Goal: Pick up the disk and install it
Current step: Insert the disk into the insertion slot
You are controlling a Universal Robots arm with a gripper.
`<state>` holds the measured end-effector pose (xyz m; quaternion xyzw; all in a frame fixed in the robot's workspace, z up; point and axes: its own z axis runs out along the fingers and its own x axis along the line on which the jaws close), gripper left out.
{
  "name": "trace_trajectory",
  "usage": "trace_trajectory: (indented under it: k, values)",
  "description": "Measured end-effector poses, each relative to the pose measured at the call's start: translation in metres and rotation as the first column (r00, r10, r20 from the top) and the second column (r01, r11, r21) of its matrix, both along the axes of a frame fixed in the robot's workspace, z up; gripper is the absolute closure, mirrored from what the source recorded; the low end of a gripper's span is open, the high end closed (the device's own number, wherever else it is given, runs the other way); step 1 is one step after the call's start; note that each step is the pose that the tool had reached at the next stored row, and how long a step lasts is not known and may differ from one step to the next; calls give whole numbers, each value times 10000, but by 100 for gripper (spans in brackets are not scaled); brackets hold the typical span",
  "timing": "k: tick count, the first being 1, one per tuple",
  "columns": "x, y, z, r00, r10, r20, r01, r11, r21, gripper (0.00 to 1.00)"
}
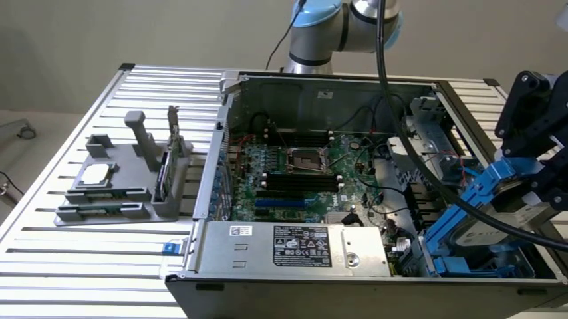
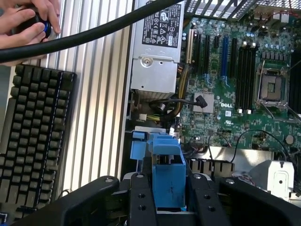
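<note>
The disk (image 1: 499, 224) is a silver-grey drive in a blue carrier bracket (image 1: 461, 209). It hangs tilted over the front corner of the open computer case (image 1: 233, 143), at the exterior view's right. My gripper (image 1: 531, 189) is shut on its upper end. In the wrist view the blue carrier (image 2: 168, 172) stands clamped between my two black fingers (image 2: 141, 200), with my gripper (image 2: 169, 203) above the drive bay area (image 2: 146, 141) beside the motherboard. The drive's label partly shows.
Inside the case lie the green motherboard (image 1: 297, 176) and the silver power supply (image 1: 293, 247). A grey fixture (image 1: 124, 189) holding small parts stands on the slatted table at the exterior view's left. A thick black cable (image 1: 417, 156) crosses the case. A keyboard (image 2: 33, 141) and a person's hands (image 2: 23, 23) are beside the case.
</note>
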<state>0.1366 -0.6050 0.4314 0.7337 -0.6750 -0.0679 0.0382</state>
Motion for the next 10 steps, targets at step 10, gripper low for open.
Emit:
trace_trajectory:
  k: [10]
  values:
    - [14,-12,-26,10000,45,-9,-45,10000,-11,67]
